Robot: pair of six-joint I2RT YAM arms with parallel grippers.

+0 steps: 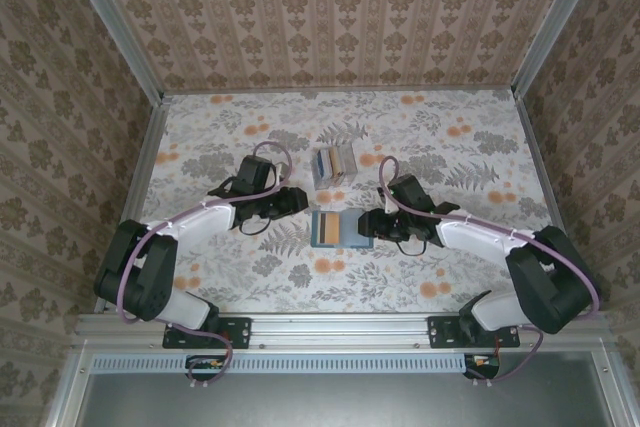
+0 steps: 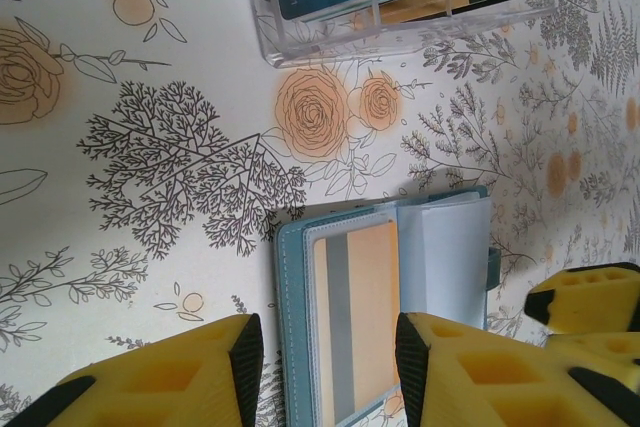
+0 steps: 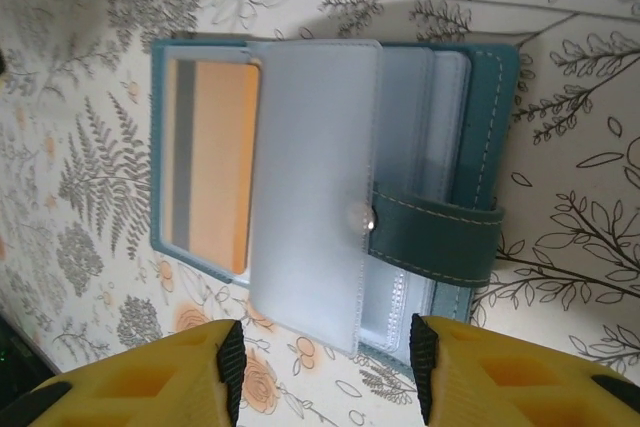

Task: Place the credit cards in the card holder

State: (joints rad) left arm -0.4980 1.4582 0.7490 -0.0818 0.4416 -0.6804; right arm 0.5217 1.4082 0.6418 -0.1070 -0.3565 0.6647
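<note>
As card holder lies open, R gripper sits just beside.

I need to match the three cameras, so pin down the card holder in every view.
Top external: card holder at centre, just below the clear box.
Left wrist: card holder at bottom, right of centre.
Right wrist: card holder across the middle.
Shared landmark: the orange striped card in its window.

The card holder is light blue and dark teal with pale stitching, holding a tan-orange card with a grey stripe. The desk is white with grey ferns and orange blossoms. The left tool and right tool are yellow, black-edged.
</note>
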